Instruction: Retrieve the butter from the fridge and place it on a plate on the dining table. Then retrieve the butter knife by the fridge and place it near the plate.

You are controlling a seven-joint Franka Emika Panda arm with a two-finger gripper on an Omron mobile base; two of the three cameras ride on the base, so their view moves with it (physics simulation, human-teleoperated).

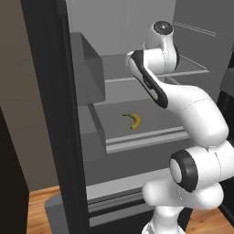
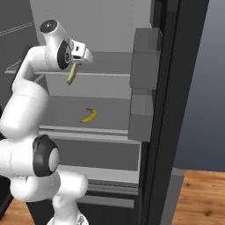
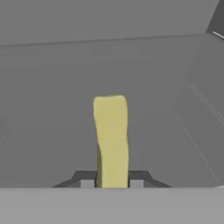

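Clearly the retrieval step is in hand. From the left base camera, the tall black fridge (image 1: 50,114) stands open, a curved yellow banana (image 1: 133,120) on its light grey shelf (image 1: 151,116). From the right, the hand (image 2: 75,61) hangs above that shelf, clenched on the slim yellow butter stick (image 2: 71,74). Along the hand, the butter (image 3: 111,140) looks straight, pale and blunt-ended; next comes withdrawing toward the plate.
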